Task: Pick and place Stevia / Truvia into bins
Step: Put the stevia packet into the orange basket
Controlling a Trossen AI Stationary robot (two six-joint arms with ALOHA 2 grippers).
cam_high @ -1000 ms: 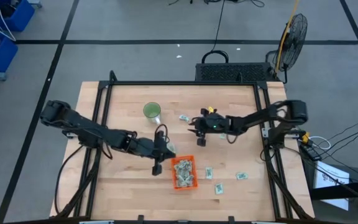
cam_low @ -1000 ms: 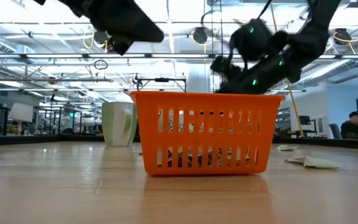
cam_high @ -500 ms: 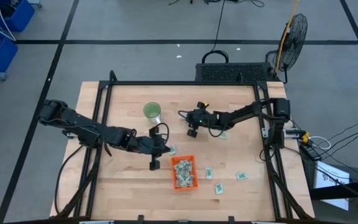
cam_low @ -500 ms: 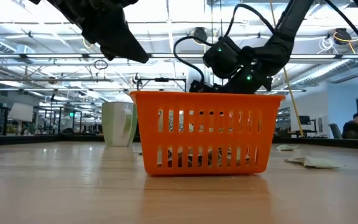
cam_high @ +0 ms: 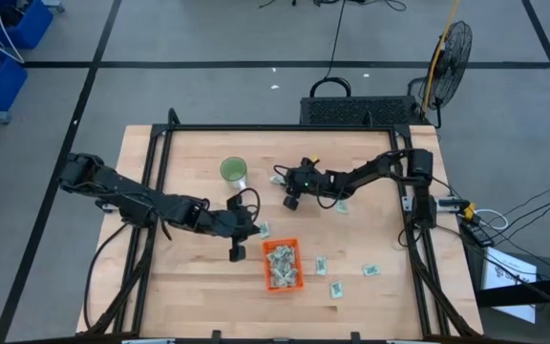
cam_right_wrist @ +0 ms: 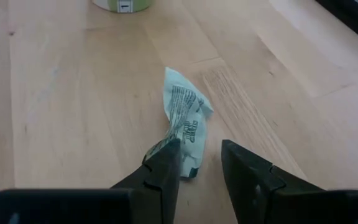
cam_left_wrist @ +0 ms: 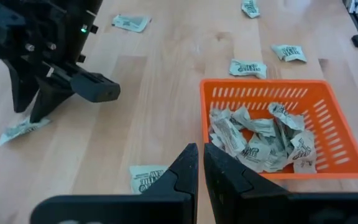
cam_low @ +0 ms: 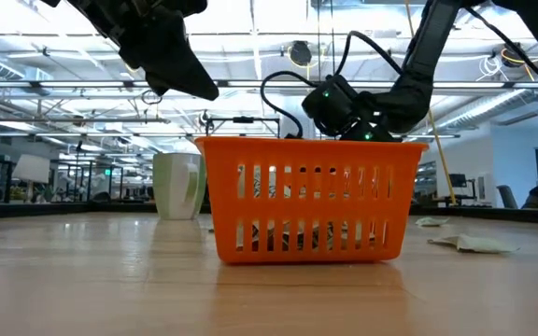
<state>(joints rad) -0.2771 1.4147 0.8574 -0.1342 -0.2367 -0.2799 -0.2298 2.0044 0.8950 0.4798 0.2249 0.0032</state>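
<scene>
My right claw (cam_right_wrist: 201, 163) hangs low over the desk (cam_high: 199, 287), fingers apart, a crumpled sachet (cam_right_wrist: 184, 127) between them, not yet pinched. It lies near the green cup (cam_high: 234, 171), well away from the orange tray (cam_high: 283, 265). My left claw (cam_left_wrist: 201, 171), fingers together and empty, hovers just beside the tray. The tray holds a good heap of sachets (cam_left_wrist: 260, 134); several loose ones (cam_high: 335, 290) are scattered across the desk. I'd say past halfway. Right arm reaches far inward; left stretches out low.
</scene>
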